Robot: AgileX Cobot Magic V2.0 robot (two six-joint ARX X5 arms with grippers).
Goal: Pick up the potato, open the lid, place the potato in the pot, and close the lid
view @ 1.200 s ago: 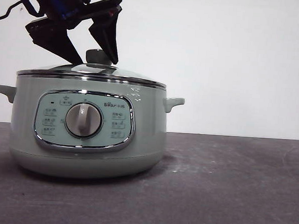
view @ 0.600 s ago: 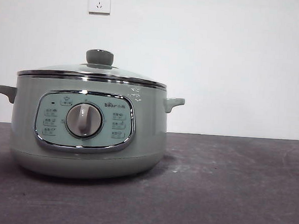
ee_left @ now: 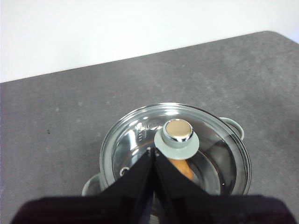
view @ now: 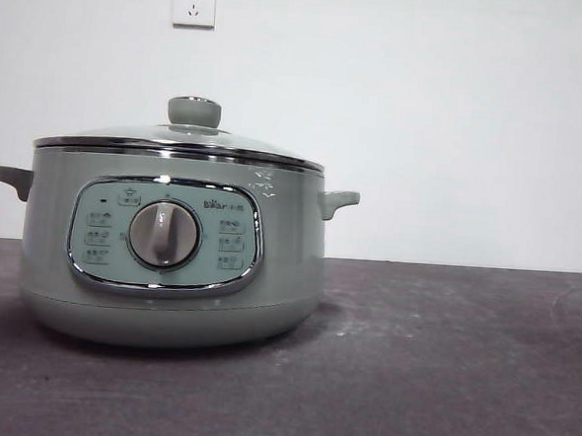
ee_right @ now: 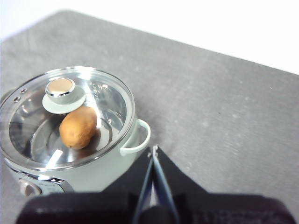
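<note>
Showing through lid (ee_right: 65, 116), potato (ee_right: 78, 127) in pot (view: 170, 260); front view hides it.

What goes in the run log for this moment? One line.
potato: inside pot | lid: closed | left gripper: shut, above lid | right gripper: shut, beside pot

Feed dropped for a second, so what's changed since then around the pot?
The end effector that hung open over the lid knob has lifted out of the front view. The left end effector is now shut above it. Pot, lid and potato inside stayed put.
</note>
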